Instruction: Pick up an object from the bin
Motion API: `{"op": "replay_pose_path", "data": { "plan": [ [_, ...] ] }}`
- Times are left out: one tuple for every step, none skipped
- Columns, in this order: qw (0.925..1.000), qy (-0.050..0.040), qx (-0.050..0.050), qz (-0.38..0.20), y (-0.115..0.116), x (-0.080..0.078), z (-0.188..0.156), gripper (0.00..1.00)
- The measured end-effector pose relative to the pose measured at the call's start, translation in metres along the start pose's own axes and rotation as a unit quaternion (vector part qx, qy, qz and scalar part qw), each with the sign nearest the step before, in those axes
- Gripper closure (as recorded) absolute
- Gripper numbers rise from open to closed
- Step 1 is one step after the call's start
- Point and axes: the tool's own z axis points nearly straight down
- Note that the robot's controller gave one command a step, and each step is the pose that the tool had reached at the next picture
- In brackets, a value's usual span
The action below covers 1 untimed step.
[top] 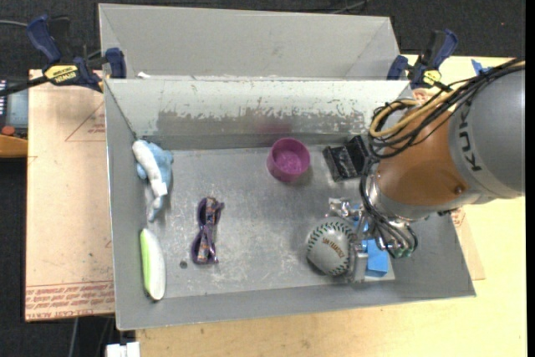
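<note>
Currently the gripper (358, 223) sits low in the near right corner of the bin (259, 205). It is largely hidden under the arm's orange wrist cover, so I cannot tell whether it is spread or pressed together, and nothing can be seen pinched in it.

Just beside it, toward the bin's middle, lies a grey-white baseball (329, 250) with dark green stitching. A small blue block (378, 261) is tucked by the front wall on the ball's right, touching it or nearly so. These two are the likeliest targets, though the view does not settle which.

In my judgement the ball is the harder pick. It is round, probably wide for a two-finger grasp, and apt to roll off toward open floor if struck off-centre. A straight descent over its crown, closing across its widest line, would serve best. The block offers flat faces, but the ball and the wall crowd it, so the gripper should be turned to close across whichever sides are free.

Farther out, a black boxy thing (344, 160) and a purple cup (289, 160) stand near the back wall. Purple sunglasses (206, 231), a white-and-blue toy (152, 167) and a pale green stick-shaped thing (152, 265) lie well apart on the left and should not interfere.
</note>
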Motion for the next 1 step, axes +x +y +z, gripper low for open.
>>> {"op": "replay_pose_path", "data": {
  "plan": [
    [0.9994, -0.0078, 0.001, 0.034, -0.0124, 0.0211, -0.0887, 0.0]
  ]
}}
